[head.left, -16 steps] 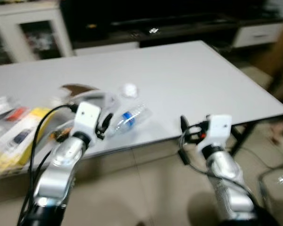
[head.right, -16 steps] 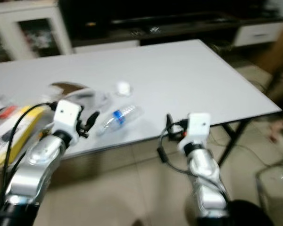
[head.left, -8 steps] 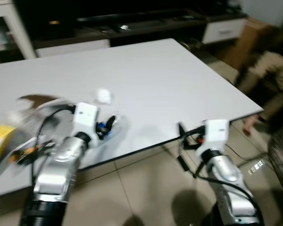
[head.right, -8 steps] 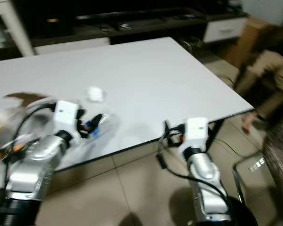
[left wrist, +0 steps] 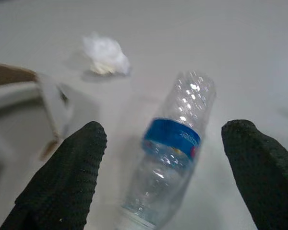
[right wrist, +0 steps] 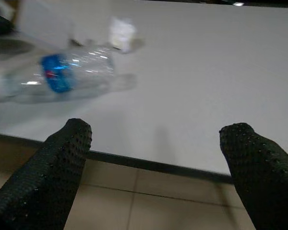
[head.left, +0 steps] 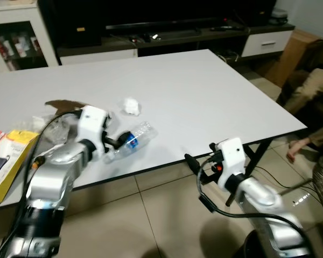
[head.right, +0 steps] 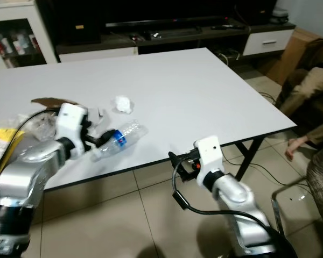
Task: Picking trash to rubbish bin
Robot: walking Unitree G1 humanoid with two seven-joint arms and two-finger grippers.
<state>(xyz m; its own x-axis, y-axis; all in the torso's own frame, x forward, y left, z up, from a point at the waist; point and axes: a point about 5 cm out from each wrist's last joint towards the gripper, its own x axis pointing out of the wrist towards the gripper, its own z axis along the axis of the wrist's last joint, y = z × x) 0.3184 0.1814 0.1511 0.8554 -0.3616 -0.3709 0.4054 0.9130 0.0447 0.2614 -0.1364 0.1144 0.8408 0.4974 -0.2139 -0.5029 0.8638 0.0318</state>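
Soft indoor light from above falls evenly on the white bench (head.left: 204, 91), which is the brightest area in the head views. The TV area beyond stays dark, nearly black. Faint, diffuse shadows lie beside the bottle (head.left: 130, 141) and under the bench's near edge. Small glints show on the bottle's clear plastic. The head views are slightly soft but not smeared. In both wrist views the black fingers (left wrist: 67, 182) are sharp and in focus, but the tissue (left wrist: 104, 55) and bottle look soft and somewhat washed out.
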